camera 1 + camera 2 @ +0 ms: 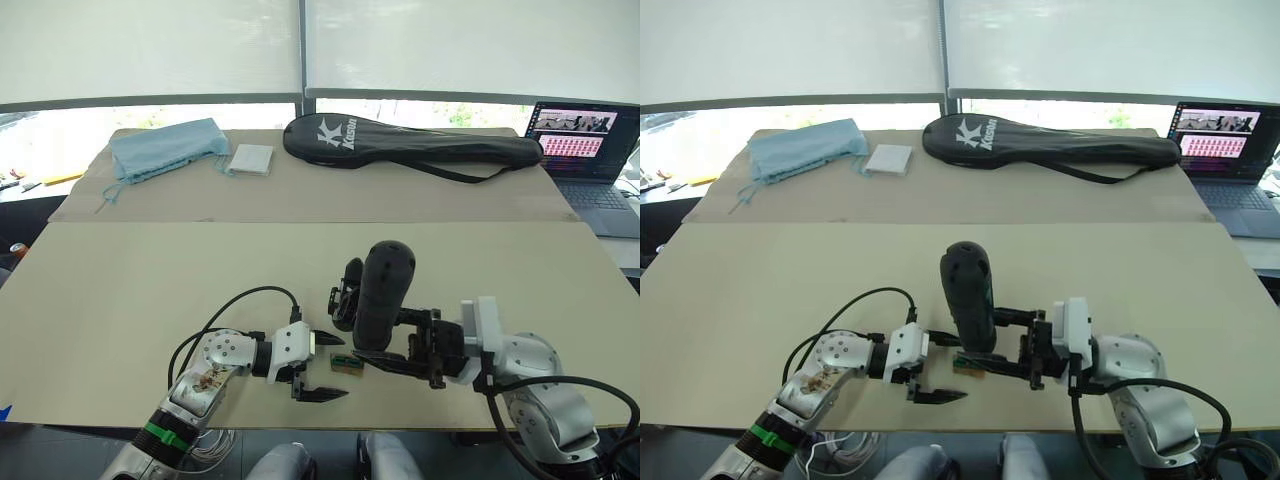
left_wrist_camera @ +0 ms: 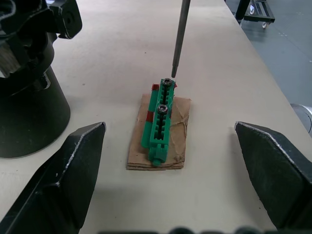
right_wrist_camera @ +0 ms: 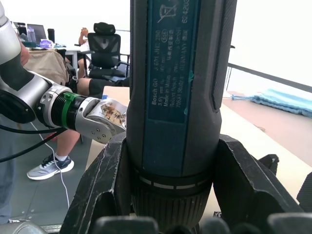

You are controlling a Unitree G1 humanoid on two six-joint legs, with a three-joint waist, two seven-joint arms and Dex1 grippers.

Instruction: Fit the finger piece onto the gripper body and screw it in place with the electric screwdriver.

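Right tool (image 1: pixel 405 360) grips the screwdriver (image 1: pixel 383 290) upright over a green box (image 1: pixel 345 364); left tool (image 1: pixel 322 367) waits spread beside it.

Head view: on the tan surface (image 1: pixel 150 300), the gripper body (image 1: pixel 347 295) stands just behind the screwdriver; a racket bag (image 1: pixel 410 143), blue cloth (image 1: pixel 165 147) and laptop (image 1: pixel 585 150) lie far back. Left wrist view: the metal bit (image 2: pixel 179 39) hangs just above a screw in the box, the fingers (image 2: pixel 63 175) wide on either side, the gripper body's round base near one finger. Right wrist view: both fingers (image 3: pixel 105 180) press the screwdriver's barrel; a person sits in the background.

Head stereo pair looking down over table (image 1: pixel 120 300), wrist cameras close, only the left one showing green box (image 2: pixel 158 119)
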